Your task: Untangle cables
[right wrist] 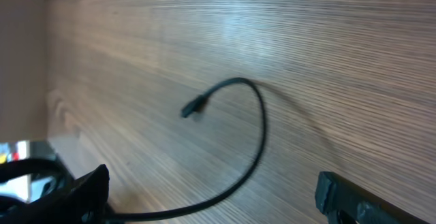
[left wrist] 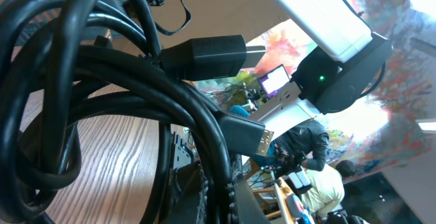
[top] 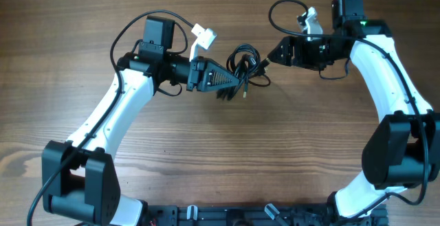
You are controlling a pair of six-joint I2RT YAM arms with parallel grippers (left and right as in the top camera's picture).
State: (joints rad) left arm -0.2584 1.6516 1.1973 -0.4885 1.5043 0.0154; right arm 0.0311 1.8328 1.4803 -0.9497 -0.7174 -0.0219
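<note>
The cables (top: 242, 60) are a tangled black bundle at the middle back of the wooden table. My left gripper (top: 232, 83) is at the bundle's lower left and is shut on it. In the left wrist view the cables (left wrist: 136, 94) fill the left half of the frame as thick loops with two black plugs, both with metallic ends, and one cord runs between the fingers (left wrist: 266, 203). My right gripper (top: 273, 53) is open just right of the bundle. In the right wrist view one thin cable (right wrist: 262, 135) curves across the table between the spread fingers (right wrist: 211, 203) and ends in a small plug (right wrist: 191, 109).
A thick robot wire (top: 282, 13) loops at the back by the right arm's white camera (top: 311, 21). The left arm's white camera (top: 203, 37) sits behind the bundle. The right arm (left wrist: 320, 20) shows in the left wrist view. A black frame (top: 227, 216) lines the front edge.
</note>
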